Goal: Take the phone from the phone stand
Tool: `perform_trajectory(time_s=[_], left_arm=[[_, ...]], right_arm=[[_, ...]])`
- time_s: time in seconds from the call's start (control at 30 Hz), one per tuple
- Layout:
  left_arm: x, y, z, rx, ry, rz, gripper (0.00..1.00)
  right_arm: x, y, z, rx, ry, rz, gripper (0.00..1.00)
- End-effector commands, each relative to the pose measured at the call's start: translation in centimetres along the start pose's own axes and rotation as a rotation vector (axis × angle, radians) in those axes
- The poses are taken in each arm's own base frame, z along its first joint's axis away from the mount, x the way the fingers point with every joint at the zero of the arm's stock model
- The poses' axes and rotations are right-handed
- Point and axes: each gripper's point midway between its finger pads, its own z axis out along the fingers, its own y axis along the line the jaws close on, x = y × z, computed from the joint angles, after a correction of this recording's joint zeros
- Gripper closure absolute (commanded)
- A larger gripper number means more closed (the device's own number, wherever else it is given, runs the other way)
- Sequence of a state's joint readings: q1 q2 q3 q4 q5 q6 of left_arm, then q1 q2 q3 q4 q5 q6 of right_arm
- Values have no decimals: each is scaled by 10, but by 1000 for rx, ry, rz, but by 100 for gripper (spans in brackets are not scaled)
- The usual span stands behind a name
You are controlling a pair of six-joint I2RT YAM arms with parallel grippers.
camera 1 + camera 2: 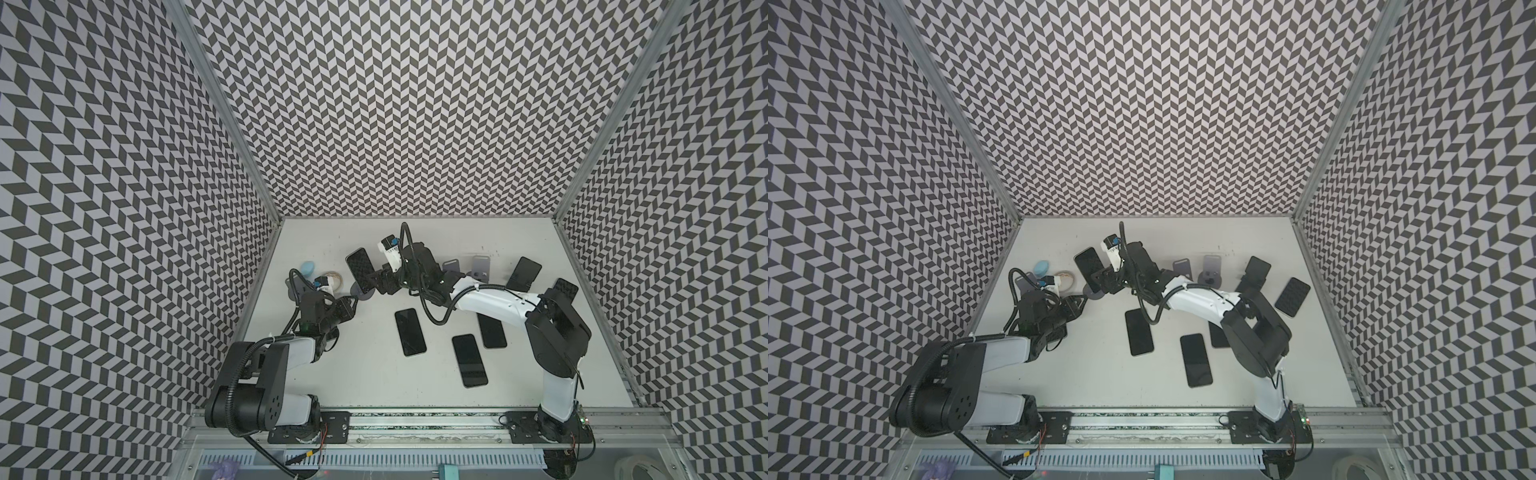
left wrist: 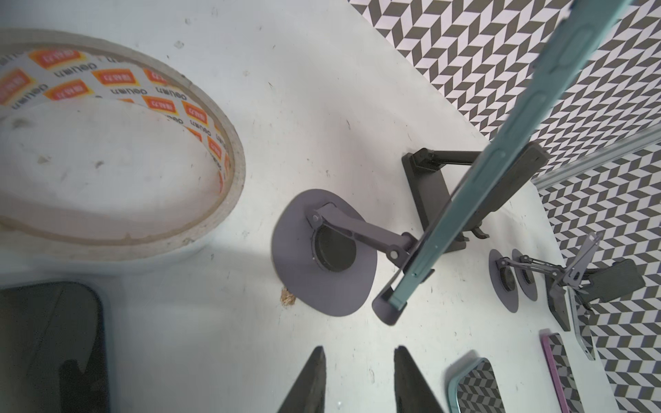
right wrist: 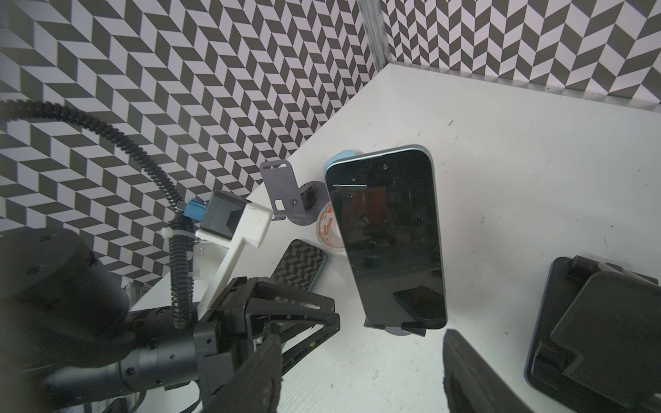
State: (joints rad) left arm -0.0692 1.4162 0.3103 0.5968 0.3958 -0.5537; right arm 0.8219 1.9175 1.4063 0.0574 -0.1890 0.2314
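The phone [image 1: 360, 270] [image 1: 1090, 266] is dark-screened with a pale teal rim and leans upright on a grey phone stand [image 1: 363, 295] at the back left. In the right wrist view the phone [image 3: 386, 243] rests in the phone stand's lower lip [image 3: 393, 327]. My right gripper [image 3: 361, 334] [image 1: 376, 283] sits just below that lip, open, with only table between its fingers. The left wrist view shows the phone [image 2: 500, 171] edge-on above the stand's round base [image 2: 322, 257]. My left gripper [image 2: 359, 348] [image 1: 352, 306] is open and empty, a little short of the base.
A tape roll [image 1: 332, 279] [image 2: 118, 143] and a blue object [image 1: 307, 268] lie by the left wall. Three phones lie flat mid-table [image 1: 410, 331] [image 1: 469, 360] [image 1: 491, 330]. Empty grey stands [image 1: 480, 270] and more propped phones [image 1: 524, 272] [image 1: 563, 293] stand at the back right.
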Motion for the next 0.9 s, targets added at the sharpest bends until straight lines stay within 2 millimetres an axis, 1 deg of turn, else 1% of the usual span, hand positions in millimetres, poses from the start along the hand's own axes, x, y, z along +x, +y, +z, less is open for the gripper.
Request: perform_trajectory(time_s=[0.0, 0.17, 0.27, 0.4, 0.5, 0.87], left_arm=[[-6, -8, 3, 52, -16, 26, 66], [0, -1, 9, 44, 5, 24, 66], [2, -1, 13, 56, 21, 23, 66], [-2, -5, 13, 76, 4, 32, 66], [-6, -6, 13, 78, -11, 47, 66], [-14, -5, 19, 63, -26, 56, 66]], right_arm=[[-17, 1, 4, -27, -53, -20, 31], [-12, -7, 6, -19, -39, -14, 31], [-7, -11, 8, -19, -28, -7, 31], [-2, -14, 9, -28, -9, 5, 31], [-1, -14, 9, -32, -5, 6, 31], [-3, -19, 4, -19, -2, 5, 31]])
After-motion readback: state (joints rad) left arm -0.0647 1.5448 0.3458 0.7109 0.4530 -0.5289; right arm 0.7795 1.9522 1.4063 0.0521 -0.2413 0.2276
